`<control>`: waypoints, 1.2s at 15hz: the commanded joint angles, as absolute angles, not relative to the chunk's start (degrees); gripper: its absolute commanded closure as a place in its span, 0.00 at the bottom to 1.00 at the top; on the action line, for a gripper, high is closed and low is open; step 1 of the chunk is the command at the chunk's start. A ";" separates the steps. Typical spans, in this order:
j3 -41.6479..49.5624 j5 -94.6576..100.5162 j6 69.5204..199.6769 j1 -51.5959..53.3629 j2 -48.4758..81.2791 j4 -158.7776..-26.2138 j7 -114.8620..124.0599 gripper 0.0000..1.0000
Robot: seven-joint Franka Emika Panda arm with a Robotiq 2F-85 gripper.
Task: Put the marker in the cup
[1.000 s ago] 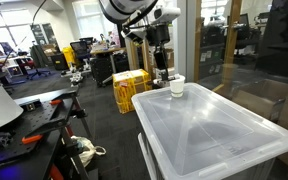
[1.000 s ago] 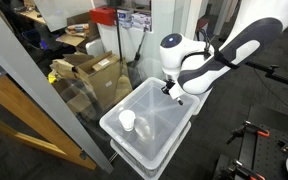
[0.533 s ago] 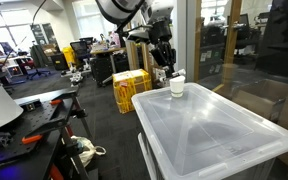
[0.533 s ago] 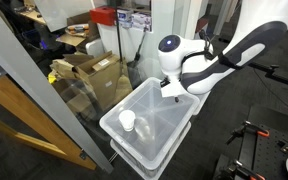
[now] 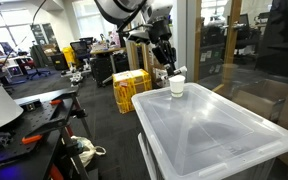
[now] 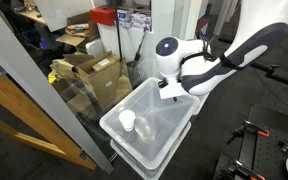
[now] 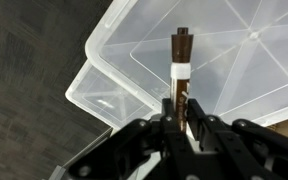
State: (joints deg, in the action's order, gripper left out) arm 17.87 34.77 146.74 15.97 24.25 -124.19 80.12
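We see the gripper [image 7: 181, 120] pinching the marker [image 7: 181, 62], lifted over the translucent bin lid [image 7: 124, 60]. The cup [image 6: 128, 121] stands apart on that lid; carrying across and dropping remain.

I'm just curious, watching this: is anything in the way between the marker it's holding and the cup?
Nothing visible is. The gripper holds the marker above the bin lid. The cup stands open on that lid, apart from the gripper, with only bare lid between them.
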 commanded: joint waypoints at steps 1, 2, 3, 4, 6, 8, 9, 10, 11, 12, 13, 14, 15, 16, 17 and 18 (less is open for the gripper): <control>16.36 35.88 146.36 14.86 24.42 -123.54 83.79 0.95; 16.27 36.12 146.71 15.37 24.81 -123.21 86.04 0.95; 16.32 36.57 146.72 16.17 25.41 -122.63 89.10 0.95; 16.34 37.19 146.85 16.75 25.88 -122.21 91.91 0.95; 16.13 38.92 146.53 17.93 26.65 -121.44 98.15 0.95; 15.86 41.49 145.48 19.02 27.32 -120.81 104.62 0.95; 15.73 42.80 145.01 19.44 27.63 -120.59 107.72 0.95; 15.81 44.41 144.38 20.02 27.65 -120.63 111.26 0.95; 15.61 45.91 143.78 20.31 27.72 -120.68 114.38 0.95; 15.39 47.55 142.88 20.60 27.64 -120.74 117.49 0.95; 15.14 49.41 142.25 20.75 27.74 -120.74 120.88 0.95; 14.61 51.17 141.07 20.75 27.66 -120.76 123.91 0.95; 14.14 53.19 140.14 20.70 27.52 -120.82 126.89 0.95; 13.35 55.20 139.06 20.44 27.34 -120.89 129.58 0.95; 12.65 57.41 137.98 20.23 27.19 -120.89 132.19 0.95; 11.89 60.06 137.12 20.01 27.02 -120.93 134.50 0.95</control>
